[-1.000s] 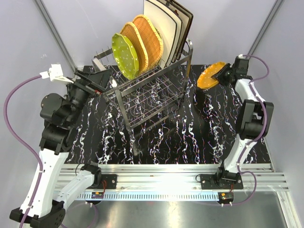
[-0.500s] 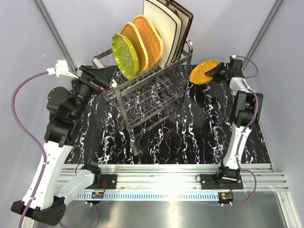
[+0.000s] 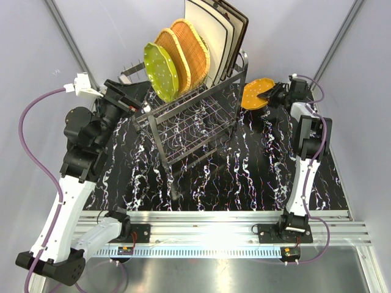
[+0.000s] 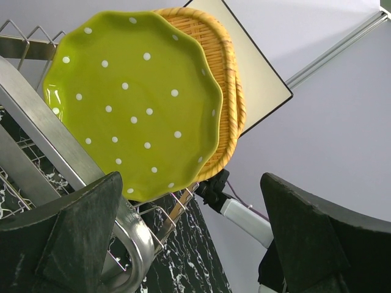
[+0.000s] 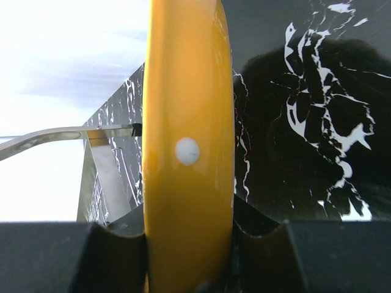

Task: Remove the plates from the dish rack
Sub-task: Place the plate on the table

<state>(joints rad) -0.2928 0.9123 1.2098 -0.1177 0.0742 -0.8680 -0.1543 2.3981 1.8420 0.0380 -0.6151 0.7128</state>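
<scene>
Right gripper pinched on rim of orange dotted plate, over table just right of dish rack. Left gripper spread wide, empty, by rack's left end. Standing in rack's top tier: cream square plates, 2 wicker plates, 1 green dotted plate.

Left arm is rising bent at the elbow, left pincer gaping fully apart. Right arm is stretching far forward, right pincer clamping the orange plate by its rim.

green plate w/ white dots; orange plate
</scene>
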